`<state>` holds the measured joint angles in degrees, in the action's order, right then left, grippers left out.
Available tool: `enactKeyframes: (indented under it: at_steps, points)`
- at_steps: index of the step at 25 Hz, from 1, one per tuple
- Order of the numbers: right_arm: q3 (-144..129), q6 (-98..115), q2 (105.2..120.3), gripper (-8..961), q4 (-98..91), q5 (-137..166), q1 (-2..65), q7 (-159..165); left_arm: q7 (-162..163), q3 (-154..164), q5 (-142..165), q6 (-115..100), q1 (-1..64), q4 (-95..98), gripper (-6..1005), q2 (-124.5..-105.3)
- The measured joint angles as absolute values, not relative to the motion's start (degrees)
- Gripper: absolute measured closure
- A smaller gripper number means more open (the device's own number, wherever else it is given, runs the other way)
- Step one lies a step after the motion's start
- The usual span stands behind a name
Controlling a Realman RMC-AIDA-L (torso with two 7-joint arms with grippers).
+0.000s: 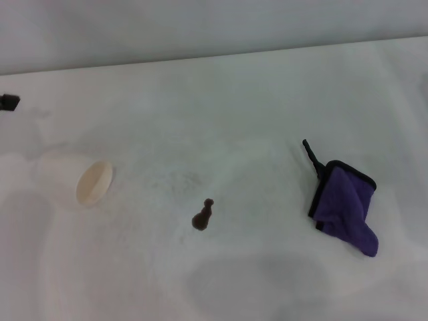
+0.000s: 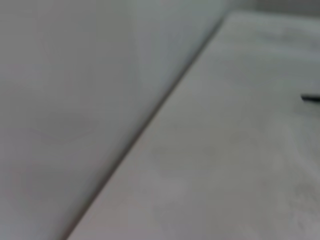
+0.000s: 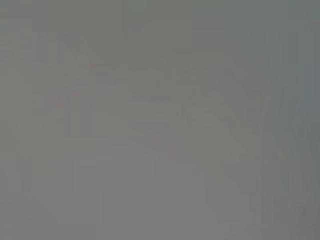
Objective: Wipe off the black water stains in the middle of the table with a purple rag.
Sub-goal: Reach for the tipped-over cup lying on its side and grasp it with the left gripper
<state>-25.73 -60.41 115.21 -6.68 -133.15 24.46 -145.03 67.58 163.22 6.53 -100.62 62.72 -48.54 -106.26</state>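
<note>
The purple rag [image 1: 344,206] lies folded on the right of the white table [image 1: 221,107] in the head view, its black trim and thin black loop tail pointing toward the far side. The black water stain [image 1: 202,217] is one small pawn-shaped dark blob near the table's middle, well to the left of the rag. Neither gripper shows in the head view. The left wrist view shows the table [image 2: 240,150] and its edge against a grey wall. The right wrist view shows only flat grey.
A white paper cup [image 1: 93,182] lies on its side on the left, its mouth facing the stain. A small black object [image 1: 8,101] sits at the far left edge. A thin black sliver [image 2: 311,98] shows at the left wrist view's border.
</note>
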Motion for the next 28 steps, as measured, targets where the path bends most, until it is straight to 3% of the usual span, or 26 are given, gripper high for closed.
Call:
enactKeyframes:
  at_steps: [5, 7, 12, 15, 28]
  points:
    - [-23.4, -59.9, 115.12, 95, -6.8, -133.2, 23.9, -145.0, 62.9, 163.2, 17.5, -101.5, 67.7, -48.9, 122, -107.3]
    - [-23.1, -60.0, 115.16, 95, -6.8, -133.2, 23.5, -144.8, 61.5, 163.3, 23.3, -101.5, 70.0, -49.2, 123, -109.04]
    - [-23.1, -60.3, 115.16, 95, -6.6, -133.1, 22.2, -141.4, 57.8, 163.3, 36.5, -97.8, 75.8, -53.1, 123, -115.8]
    - [-23.1, -60.3, 115.15, 95, -6.4, -133.1, 22.0, -140.2, 54.4, 163.3, 38.5, -94.8, 76.9, -54.7, 123, -118.25]
    - [-23.3, -58.3, 115.3, 96, -6.2, -133.0, 23.7, -140.0, 44.2, 163.2, 37.7, -85.9, 76.5, -45.3, 122, -118.83]
